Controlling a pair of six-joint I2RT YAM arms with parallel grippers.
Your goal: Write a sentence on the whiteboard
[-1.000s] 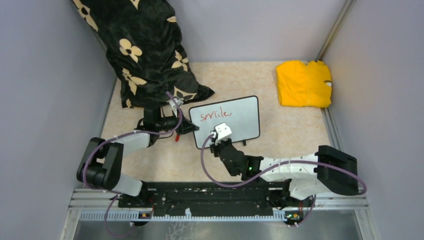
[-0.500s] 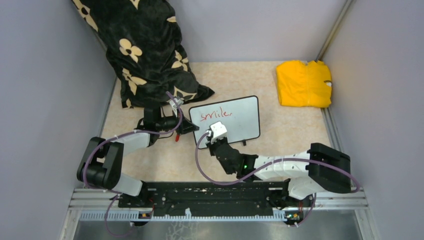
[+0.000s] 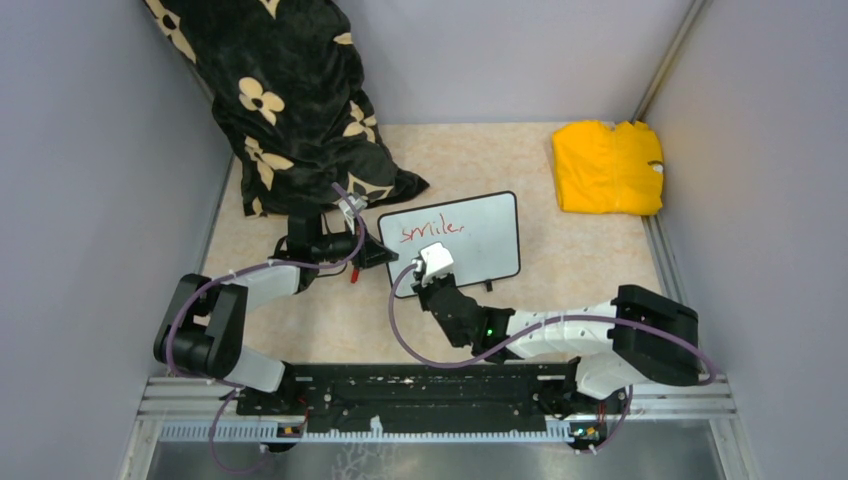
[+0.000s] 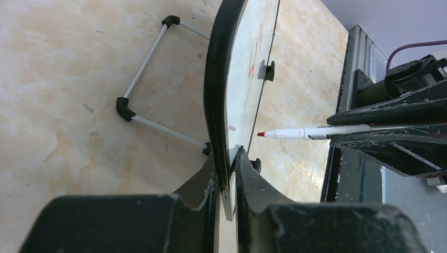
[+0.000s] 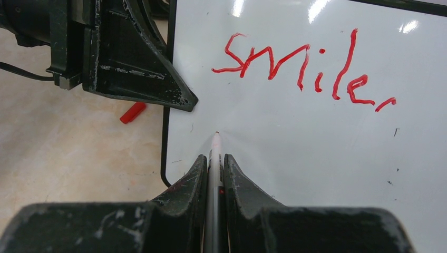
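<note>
- Whiteboard (image 3: 480,255) at centre of top view: light, stiff, likely slippery; best taken by frame edge.
- Left gripper (image 4: 226,166) clamped on its left edge.
- Right gripper (image 5: 215,161) clamped on marker (image 5: 215,145), tip just below red writing (image 5: 300,68).

Dark fingers of the right gripper (image 5: 215,158) bury most of the barrel of the slim white red-tipped marker (image 4: 305,132), and in the overhead view the wrist above it covers part of the lower edge of the small black-framed whiteboard (image 3: 490,240). From the left wrist the board shows nearly edge-on, its top cut by the frame and the red handwritten words (image 4: 252,68) squeezed into unreadable streaks. The black cloth with cream flowers (image 3: 290,100) runs off the overhead picture's top edge.
</note>
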